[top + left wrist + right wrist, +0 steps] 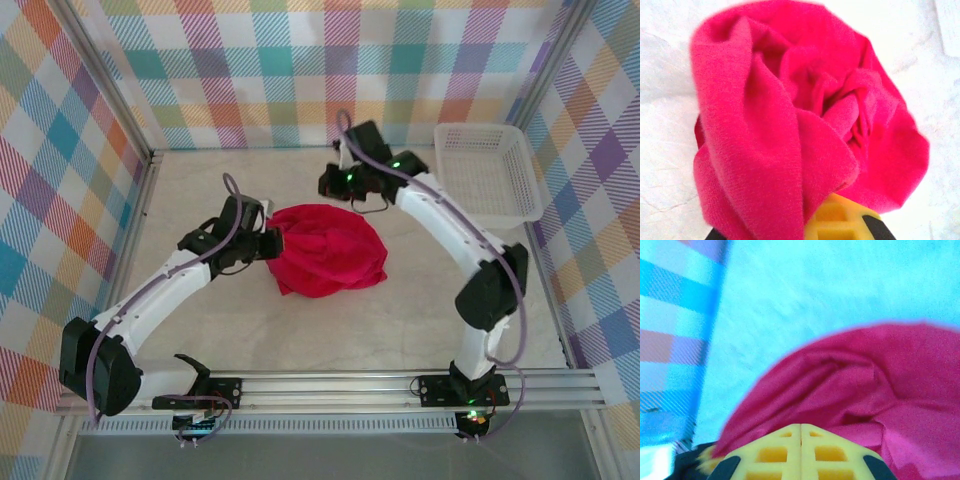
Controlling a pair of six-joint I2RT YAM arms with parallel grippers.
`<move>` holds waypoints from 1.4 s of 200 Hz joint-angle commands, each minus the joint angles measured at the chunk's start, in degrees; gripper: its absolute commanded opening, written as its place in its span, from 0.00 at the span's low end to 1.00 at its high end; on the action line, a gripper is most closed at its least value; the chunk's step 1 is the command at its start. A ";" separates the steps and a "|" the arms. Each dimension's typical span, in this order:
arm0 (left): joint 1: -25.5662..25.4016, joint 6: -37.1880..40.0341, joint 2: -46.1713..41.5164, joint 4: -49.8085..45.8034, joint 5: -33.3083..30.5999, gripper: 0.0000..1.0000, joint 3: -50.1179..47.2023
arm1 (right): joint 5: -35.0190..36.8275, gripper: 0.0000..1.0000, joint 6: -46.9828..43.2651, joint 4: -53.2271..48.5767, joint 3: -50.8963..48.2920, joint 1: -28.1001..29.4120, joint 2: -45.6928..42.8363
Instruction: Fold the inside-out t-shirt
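- Left gripper: jaws closed on the shirt's left edge, with cloth bunched over its yellow fingers.
- Right gripper: jaws pressed together, empty, just past the shirt's far edge.
- Shirt: crumpled heap mid-table, between both grippers.

A robotics lab test cell, not a lived-in room. Two white-and-black robot arms, the left arm and the right arm, are bolted to an aluminium rail along the near edge of a pale, marble-look counter. Bare aluminium posts frame the space, and panels of pastel plaid cloth close it on three sides like a backdrop. Green status lights glow on the arms, and a white mesh basket sits in the far right corner
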 commanded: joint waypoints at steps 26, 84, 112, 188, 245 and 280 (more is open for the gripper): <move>3.21 2.84 0.83 -2.06 1.65 0.00 12.65 | 3.27 0.02 -4.62 -9.30 10.35 -0.73 -3.88; 3.21 3.54 1.50 1.63 6.71 0.00 12.61 | -4.16 0.73 -2.41 7.52 -9.01 -0.65 -1.36; 3.21 3.67 0.84 1.81 7.06 0.00 12.18 | -8.68 0.75 -0.89 13.42 -13.88 -0.64 4.40; 5.18 2.22 0.19 0.32 6.75 0.00 12.01 | -18.12 0.31 7.17 22.85 -14.95 0.55 16.25; 12.76 -0.61 -0.52 -0.52 8.73 0.00 16.84 | -6.75 0.00 1.83 9.39 -5.58 -1.82 0.90; 17.00 0.28 -0.17 -3.07 9.95 0.00 24.75 | -0.02 0.00 -1.41 3.30 3.82 -2.05 -7.46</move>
